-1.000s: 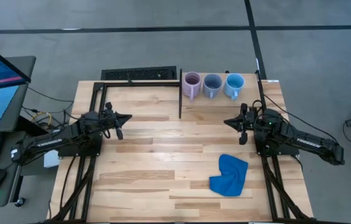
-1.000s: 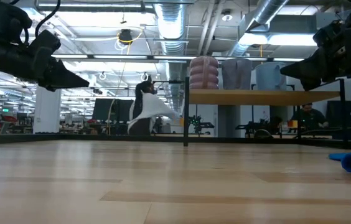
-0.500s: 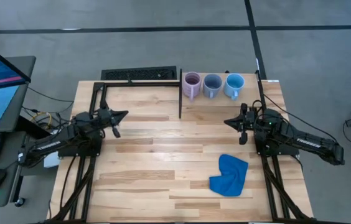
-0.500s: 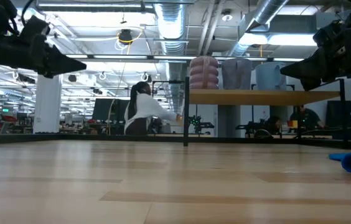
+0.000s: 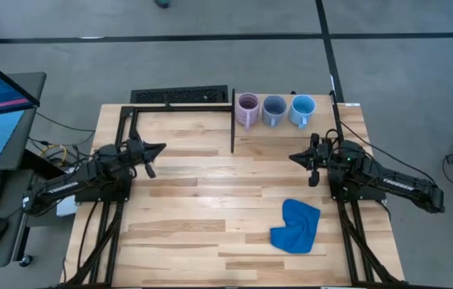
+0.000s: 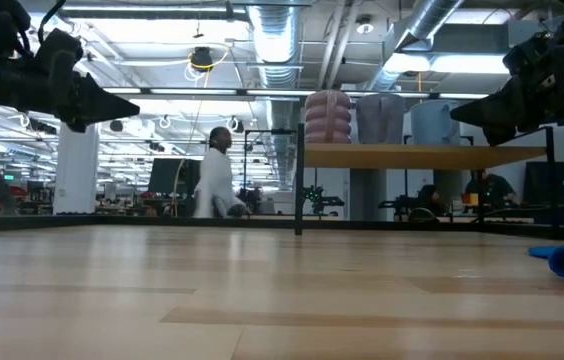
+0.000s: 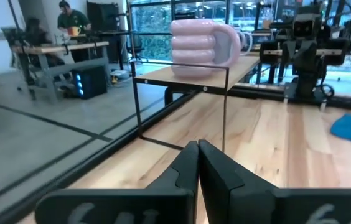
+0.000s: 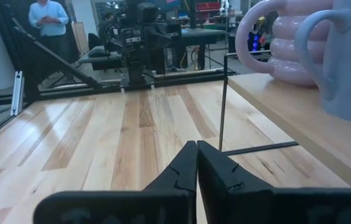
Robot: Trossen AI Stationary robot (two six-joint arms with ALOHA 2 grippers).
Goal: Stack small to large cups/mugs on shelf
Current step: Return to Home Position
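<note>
Three mugs stand upright in a row on the raised pale wood shelf (image 5: 291, 132) at the table's far right: the lilac mug (image 5: 247, 109), the grey-blue mug (image 5: 274, 110) and the sky blue mug (image 5: 302, 110). The low view shows them side by side on the shelf (image 6: 422, 155): lilac (image 6: 328, 116), grey-blue (image 6: 381, 118), sky blue (image 6: 432, 121). My left gripper (image 5: 159, 148) hovers shut over the table's left side, pointing right. My right gripper (image 5: 293, 157) hovers shut just near of the shelf, pointing left. The wrist views show both fingertip pairs closed (image 7: 197, 152) (image 8: 196, 151).
A crumpled blue cloth (image 5: 296, 226) lies on the table's near right part. A black metal frame (image 5: 182, 105) runs along the far left edge, and a thin black post (image 5: 233, 120) marks the shelf's left end. A person walks in the room behind (image 6: 214, 185).
My left gripper rose slightly, then held still. My right gripper kept still. The mugs stayed in place.
</note>
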